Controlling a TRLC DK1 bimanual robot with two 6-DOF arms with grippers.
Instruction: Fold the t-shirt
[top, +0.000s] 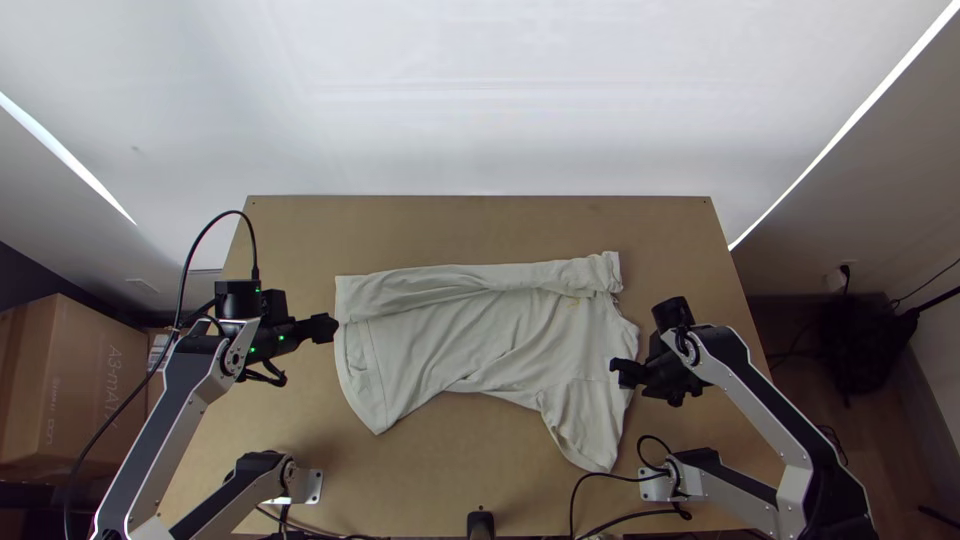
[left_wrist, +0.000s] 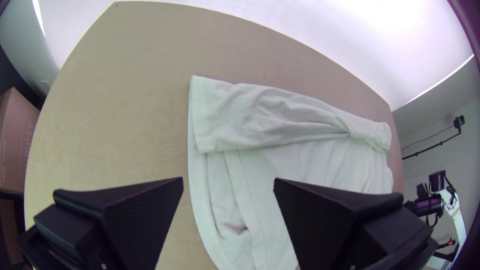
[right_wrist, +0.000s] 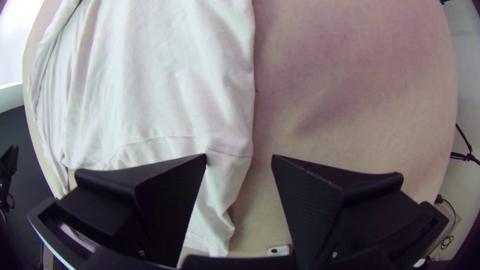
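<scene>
Nearest: black post (top: 481, 525) at the wooden table's (top: 300, 235) near edge, nearer than the t-shirt (top: 470, 345). Silver brackets (top: 655, 485) also on the near side of the shirt, one nearer than its hem corner, one just right of its near sleeve (top: 585, 430), black cable (top: 573, 505) looping down beside that one. Shirt is near mid-table, lying lengthwise across it, hem (top: 352, 365) end left, near sleeve at right angled toward the near edge. Right gripper (top: 618, 372) is at the shirt's right edge, beside the near sleeve's shoulder seam; fingers (right_wrist: 170, 210) wide apart, nothing gripped, shirt edge visible between them in the wrist view. Left gripper (top: 329, 328) is at the shirt's hem end; fingers (left_wrist: 145, 220) also wide apart, nothing gripped. Can't tell the height of either over the cloth. Shirt body is mostly flat with shallow creases, near outline cut in between hem corner and sleeve. Far side is folded over toward the middle as a long strip (top: 470, 280), hem to right end, rumpled along its length, bunched more at the right. Cardboard box (top: 80, 385) well left of the shirt, off the table. White wall (top: 480, 100) beyond the shirt, past the table's far edge
</scene>
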